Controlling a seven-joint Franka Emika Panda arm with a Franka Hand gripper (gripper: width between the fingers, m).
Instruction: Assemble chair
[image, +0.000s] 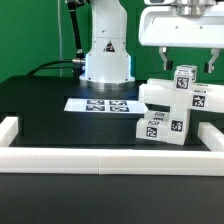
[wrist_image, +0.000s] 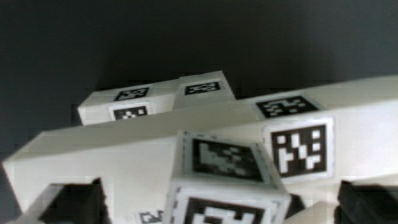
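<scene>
1. The chair (image: 168, 108) is a partly joined cluster of chunky white tagged blocks. It sits on the black table (image: 45, 105), to the exterior view's right of the marker board (image: 101, 104) and close to it. Keeping it near that fixed board probably lets the cameras place the pieces by their tags.

2. One upright piece (image: 184, 80) rises from the top of the cluster, its tag facing the camera. It looks seated in the blocks below it, though the joint itself cannot be made out.

3. The gripper (image: 181, 62) hangs straight over that upright piece, one finger (image: 166, 58) on either side of its top. I judge the fingers spread and not pinching, but whether the pads touch the piece cannot be told. The wrist view (wrist_image: 228, 160) shows the tagged piece close below and centred, which suits lining up for a grasp or a press.

4. The low white border rail (image: 100, 155) runs across the table, in from its edge, beyond the chair from the board, likely there to stop parts sliding off.
</scene>
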